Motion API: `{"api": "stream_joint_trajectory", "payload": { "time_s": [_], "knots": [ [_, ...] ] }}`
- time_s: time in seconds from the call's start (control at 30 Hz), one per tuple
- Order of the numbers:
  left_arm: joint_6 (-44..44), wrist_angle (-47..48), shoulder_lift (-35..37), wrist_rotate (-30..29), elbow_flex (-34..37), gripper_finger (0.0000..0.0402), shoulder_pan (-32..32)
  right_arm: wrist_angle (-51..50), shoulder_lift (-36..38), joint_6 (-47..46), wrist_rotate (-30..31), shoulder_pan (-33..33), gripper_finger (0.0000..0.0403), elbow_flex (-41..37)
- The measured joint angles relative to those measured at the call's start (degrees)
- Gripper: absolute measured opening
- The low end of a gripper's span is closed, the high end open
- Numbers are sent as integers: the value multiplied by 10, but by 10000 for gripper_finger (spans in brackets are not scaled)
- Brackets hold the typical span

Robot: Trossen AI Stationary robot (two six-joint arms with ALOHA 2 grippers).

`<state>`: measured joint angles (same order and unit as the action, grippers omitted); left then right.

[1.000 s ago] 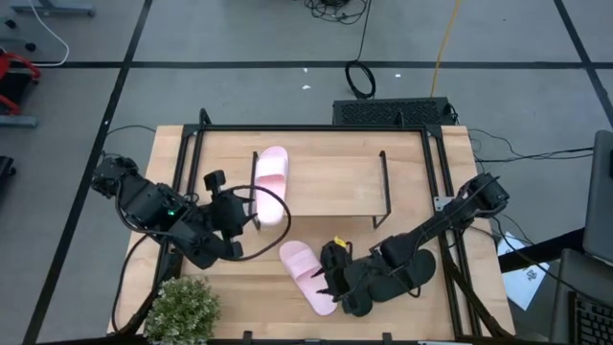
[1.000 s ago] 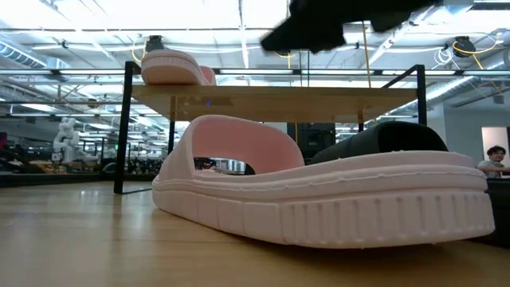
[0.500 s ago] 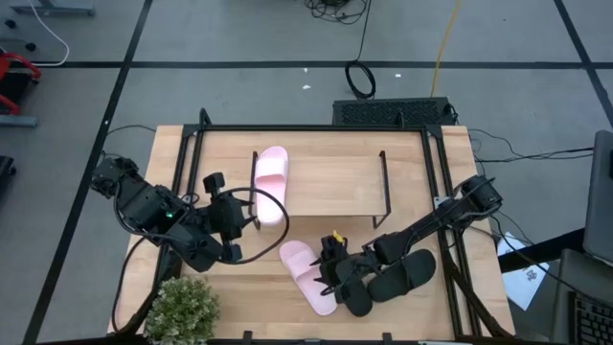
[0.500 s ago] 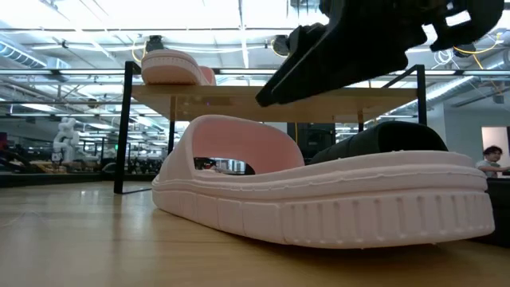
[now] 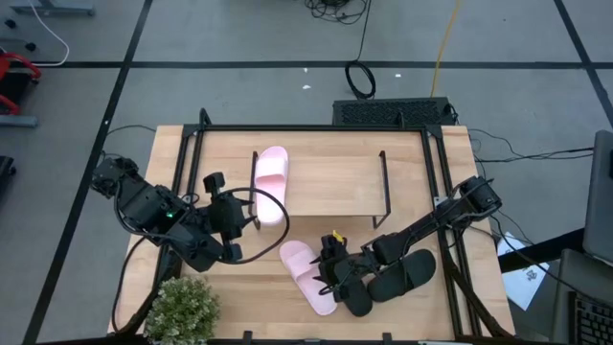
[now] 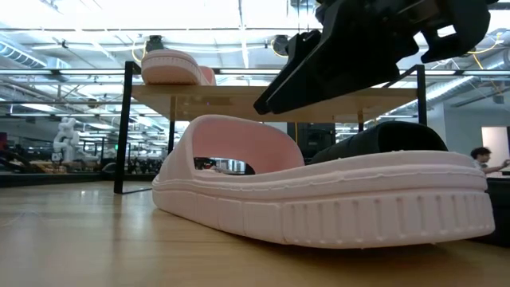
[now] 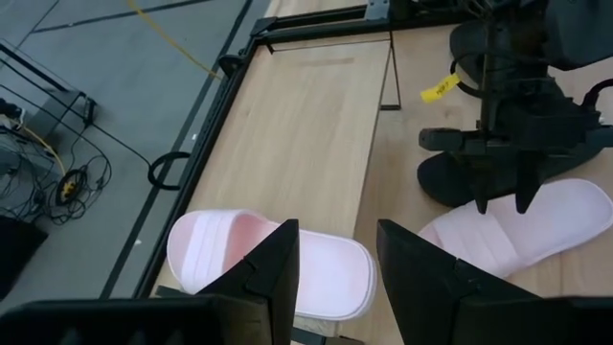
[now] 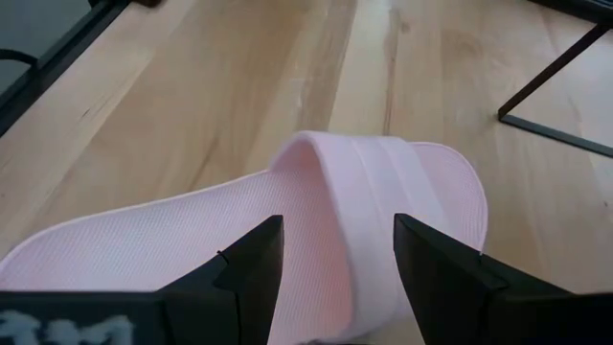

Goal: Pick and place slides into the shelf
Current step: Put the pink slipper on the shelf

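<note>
One light pink slide already lies on the shelf, at its left end; the second pink slide lies on the tabletop in front of the shelf, toe strap toward the shelf, with the black pair just beside it on the right. The right gripper hangs directly over this second pink slide, its fingers only partly open and gripping nothing; the low view shows it above the strap, not touching. The left gripper waits at the left front corner of the shelf, near the shelved slide, jaws parted and empty. Assessment of the slide: a moulded foam piece, judged light, with a thick ribbed sole and a wide arched strap that stands proud of the footbed. The foam should give slightly under the pads and is likely matte enough not to slip; nothing suggests fragility. The strap is the evident hold, pinched across its arch near the middle so the sole hangs level. A grip toward the strap's edge risks the heel dropping and the slide swinging in transit. The sole alone looks too broad and flat for these fingers. The neighbouring black slide sits close enough that the far finger could foul it on descent.
</note>
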<state>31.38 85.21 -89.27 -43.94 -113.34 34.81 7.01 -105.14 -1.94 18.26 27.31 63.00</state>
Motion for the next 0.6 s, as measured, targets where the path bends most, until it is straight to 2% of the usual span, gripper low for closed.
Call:
{"api": "stream_joint_trajectory", "payload": {
  "time_s": [0.37,0.6],
  "knots": [
    [-1,0,0,-1,0,141,0,-2,-2,-19,1,0,189,0],
    [-1,0,0,-1,0,141,0,16,-38,-25,-1,-1,189,1]
  ]
}}
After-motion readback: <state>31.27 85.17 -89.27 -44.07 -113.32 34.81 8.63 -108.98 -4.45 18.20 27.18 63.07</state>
